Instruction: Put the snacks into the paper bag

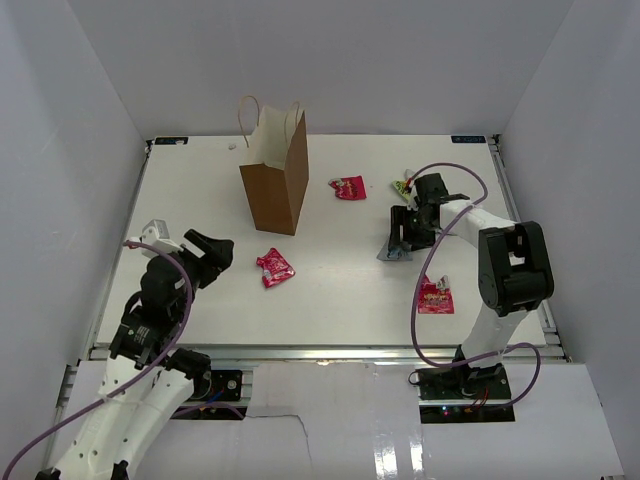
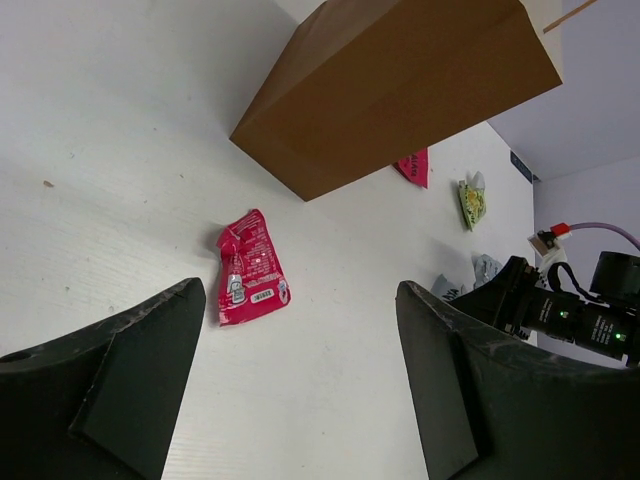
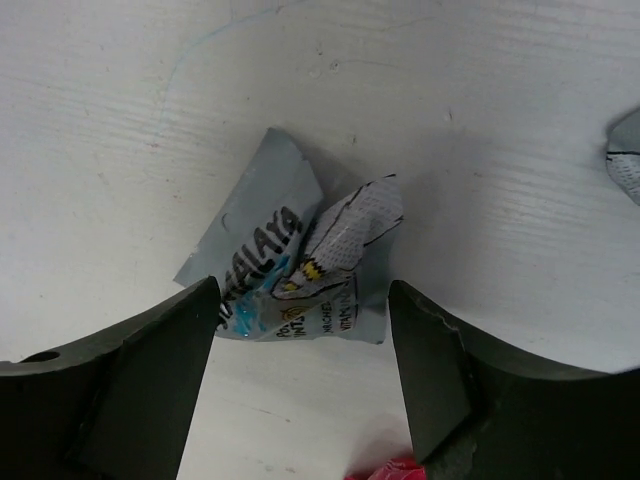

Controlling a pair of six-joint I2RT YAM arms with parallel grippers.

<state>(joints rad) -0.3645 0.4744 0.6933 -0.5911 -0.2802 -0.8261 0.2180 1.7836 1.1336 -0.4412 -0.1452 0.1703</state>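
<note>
Seen from above, the paper bag (image 1: 275, 180) stood upright on the counter (image 1: 200, 200), far left of centre, with its mouth open. Three red-pink snacks lay loose outside it: the far red packet (image 1: 348, 187) right of the bag, the middle red packet (image 1: 274, 267) in front of it, and the near red packet (image 1: 435, 295) by the right arm. A yellow-green packet (image 1: 403, 188) sat just behind the right claw (image 1: 410, 232). That claw hung low over a silver-grey packet (image 1: 390, 252). The left claw (image 1: 207, 255) hovered left of the middle red packet.

The left wrist view showed its fingers spread wide with nothing between them, and the middle red packet lying flat ahead.

The right wrist view showed the fingers parted on either side of the silver-grey packet, not yet gripping it. The packet was crumpled, with a raised fold at its centre. The edge of a second silver packet (image 3: 625, 150) showed at the right.

The pickup would likely go best by descending straight and pinching the raised fold, not a flat corner, since foil probably slips. The carry should clear the bag's rim, as a light bag may tip.
</note>
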